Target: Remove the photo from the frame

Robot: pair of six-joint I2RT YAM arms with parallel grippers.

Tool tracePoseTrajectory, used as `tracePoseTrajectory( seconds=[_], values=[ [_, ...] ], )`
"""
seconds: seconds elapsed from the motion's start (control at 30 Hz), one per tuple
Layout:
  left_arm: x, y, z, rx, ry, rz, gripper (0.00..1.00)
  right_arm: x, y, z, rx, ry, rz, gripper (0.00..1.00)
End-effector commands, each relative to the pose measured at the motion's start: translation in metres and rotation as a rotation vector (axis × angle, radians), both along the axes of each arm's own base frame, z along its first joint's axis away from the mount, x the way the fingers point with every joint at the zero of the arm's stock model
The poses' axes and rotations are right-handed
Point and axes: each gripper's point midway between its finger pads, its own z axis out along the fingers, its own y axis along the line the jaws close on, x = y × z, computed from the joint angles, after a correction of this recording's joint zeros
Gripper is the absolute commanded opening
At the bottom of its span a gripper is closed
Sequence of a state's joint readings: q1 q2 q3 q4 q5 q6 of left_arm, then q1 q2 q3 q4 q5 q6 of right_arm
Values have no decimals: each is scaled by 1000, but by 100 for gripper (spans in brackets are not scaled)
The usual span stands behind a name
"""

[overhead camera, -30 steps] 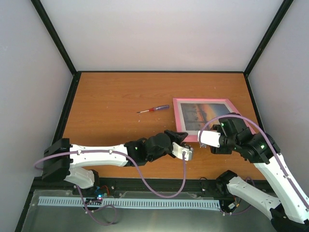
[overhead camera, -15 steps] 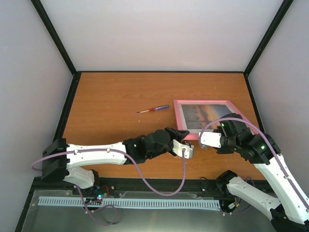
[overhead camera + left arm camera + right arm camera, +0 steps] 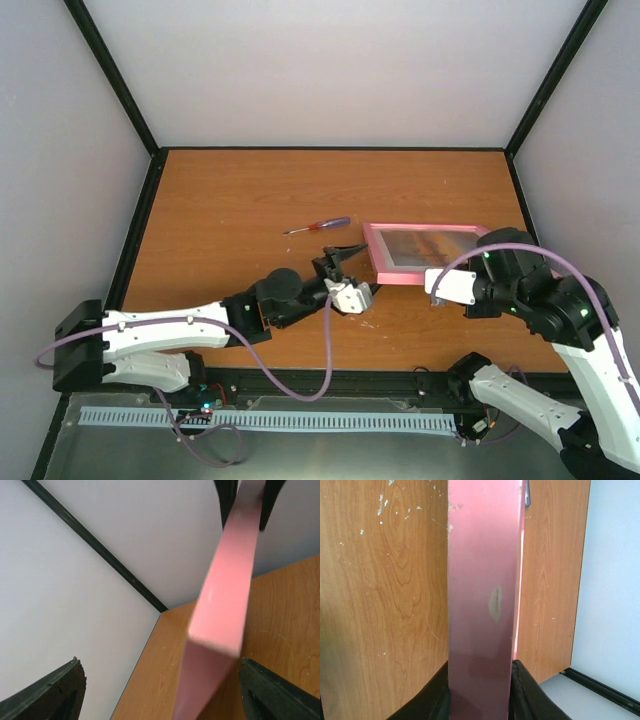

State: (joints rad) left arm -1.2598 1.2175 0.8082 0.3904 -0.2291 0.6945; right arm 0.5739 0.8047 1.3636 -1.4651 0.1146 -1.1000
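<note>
The pink frame [image 3: 410,277] is tilted up off the table at the right, with the sunset photo [image 3: 430,243] still inside it. My right gripper [image 3: 468,270] is shut on the frame's near right edge. In the right wrist view the pink rail [image 3: 482,580] runs away from between the two black fingers [image 3: 432,700]. My left gripper [image 3: 355,268] is open just left of the frame. In the left wrist view the frame's corner [image 3: 215,645] sits between its wide-apart fingers [image 3: 55,692] without touching them.
A small purple-handled screwdriver [image 3: 318,226] lies on the table left of the frame. Black posts and pale walls enclose the wooden table [image 3: 220,220]. The frame's far edge lies near the right wall.
My left gripper let go of the frame, opened and drew back to the left. My right gripper shut on the frame's edge and took over holding the frame up off the table.
</note>
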Motion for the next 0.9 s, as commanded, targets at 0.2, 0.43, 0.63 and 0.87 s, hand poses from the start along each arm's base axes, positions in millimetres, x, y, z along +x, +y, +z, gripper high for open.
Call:
tracePoseTrajectory(
  seconds=[0.2,0.43,0.63,0.87],
  values=[
    [7,17,-11,-151,93,-120,76,-17,-2,55,105,-130,47,3],
    [18,17,-16,-191,125,-221,73,-29,5,69,155,-159,118,3],
    [-1,-2,-27,-153,161,-406,66,-30,9,79,190,-165,130,3],
    [1,-12,-43,-131,190,-428,64,-33,10,83,207,-174,140,3]
  ],
)
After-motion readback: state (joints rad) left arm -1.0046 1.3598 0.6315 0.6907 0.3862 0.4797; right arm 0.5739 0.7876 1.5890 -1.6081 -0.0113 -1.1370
